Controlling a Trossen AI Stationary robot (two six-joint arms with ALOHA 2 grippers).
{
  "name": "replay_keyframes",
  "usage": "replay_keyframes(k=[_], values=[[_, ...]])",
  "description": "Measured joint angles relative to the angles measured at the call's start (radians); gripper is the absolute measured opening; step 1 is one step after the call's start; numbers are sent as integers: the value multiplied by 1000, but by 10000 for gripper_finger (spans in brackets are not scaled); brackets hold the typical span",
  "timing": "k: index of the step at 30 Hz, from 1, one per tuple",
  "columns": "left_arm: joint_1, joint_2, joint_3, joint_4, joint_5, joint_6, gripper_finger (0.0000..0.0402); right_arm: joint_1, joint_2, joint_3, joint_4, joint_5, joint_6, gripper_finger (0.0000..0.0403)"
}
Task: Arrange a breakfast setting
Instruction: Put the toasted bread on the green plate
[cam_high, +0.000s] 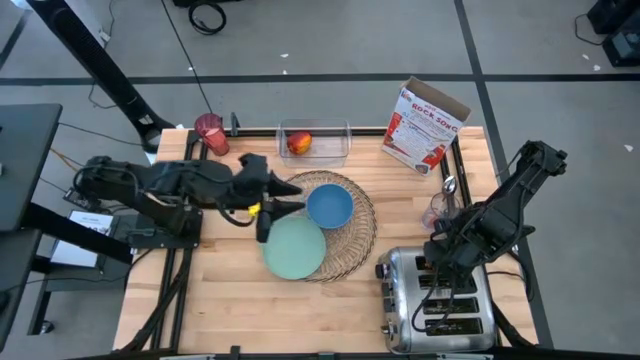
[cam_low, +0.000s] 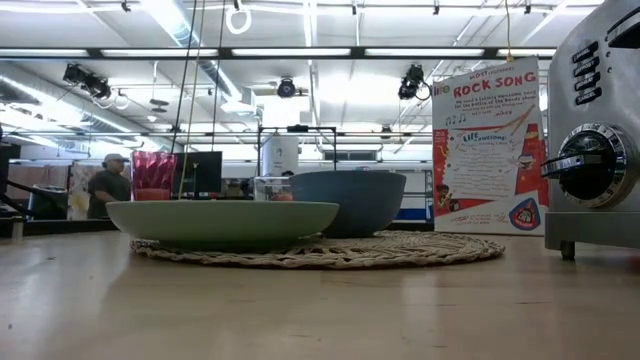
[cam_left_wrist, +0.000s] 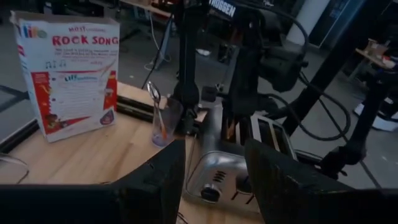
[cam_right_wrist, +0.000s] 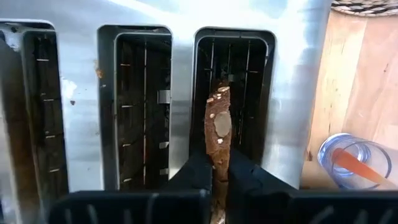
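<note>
R gripper (cam_right_wrist: 214, 171) pinched on toast slice (cam_right_wrist: 217, 127), upright in toaster (cam_high: 437, 300) slot | L gripper (cam_high: 272, 205) fingers part-spread, holding nothing, over mat's edge | mint plate (cam_high: 294, 247) + blue bowl (cam_high: 329, 205) on wicker mat (cam_high: 358, 235); utensil (cam_right_wrist: 354, 164) in clear cup (cam_high: 437, 210) | far edge: apple (cam_high: 299, 143) in tub (cam_high: 313, 141); red cup (cam_high: 210, 133); cereal box (cam_high: 424, 125)

Toast slice (cam_right_wrist: 217, 127) lower part hidden inside toaster (cam_right_wrist: 155, 15) slot.
</note>
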Motion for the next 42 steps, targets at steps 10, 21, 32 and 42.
replay_keyframes(k=[10,21,32,42], values=[[-2,-42,0,-140,0,-9,173,-26,-13,230,-175,0,21,13],[4,-50,0,-328,1,-163,173,-91,4,515,-215,100,-84,13],[1,-95,0,-640,-1,-308,173,-177,160,511,148,316,-559,13],[2,-159,0,-751,-42,-179,173,-304,489,511,489,475,-877,13]])
